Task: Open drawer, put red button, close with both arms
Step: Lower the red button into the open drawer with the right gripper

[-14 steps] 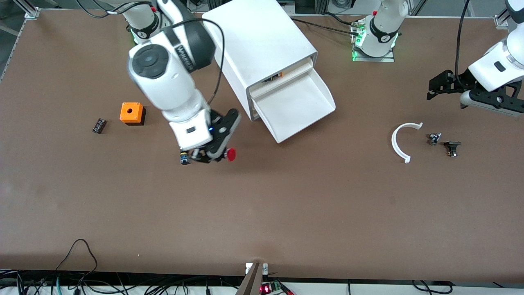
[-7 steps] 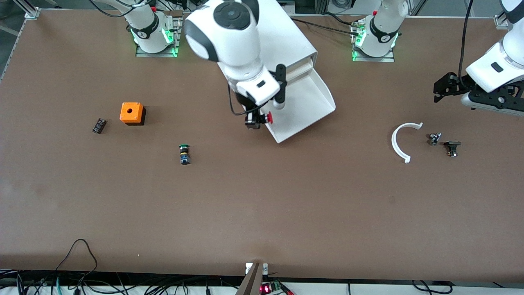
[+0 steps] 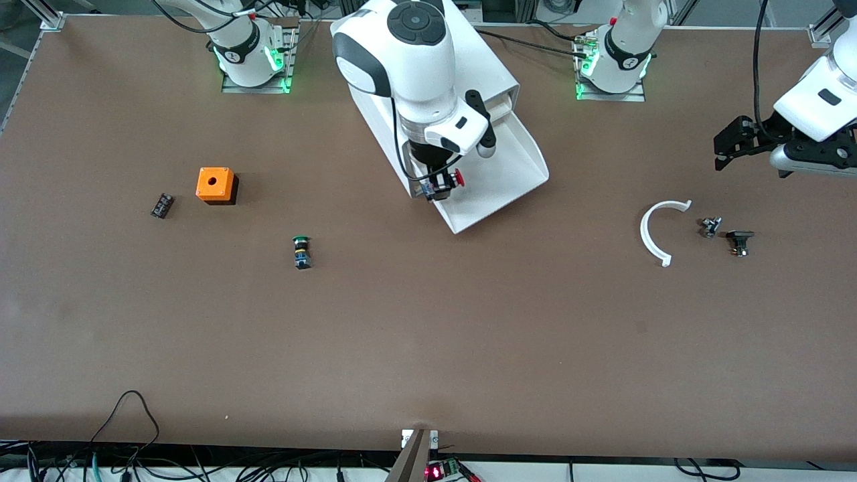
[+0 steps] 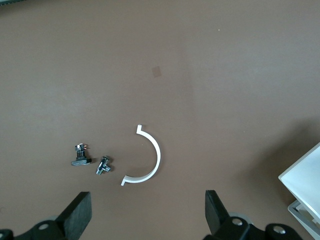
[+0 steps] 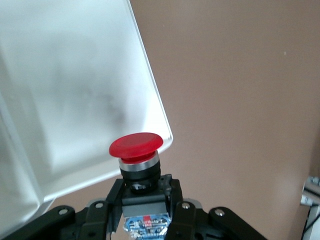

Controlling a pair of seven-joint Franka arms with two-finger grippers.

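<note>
Button over the drawer, not yet dropped

Our right gripper (image 3: pixel 442 189) clamps the red button (image 5: pixel 136 145) above the open drawer (image 3: pixel 495 175) edge; release and closing remain. Our left gripper (image 4: pixel 147 220) waits, fingers apart, toward its table end.

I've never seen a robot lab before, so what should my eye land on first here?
The right gripper holds the red button over the open drawer, which is pulled out of the white cabinet. The left gripper waits open in the air at the left arm's end of the table, above a white curved piece.
</note>
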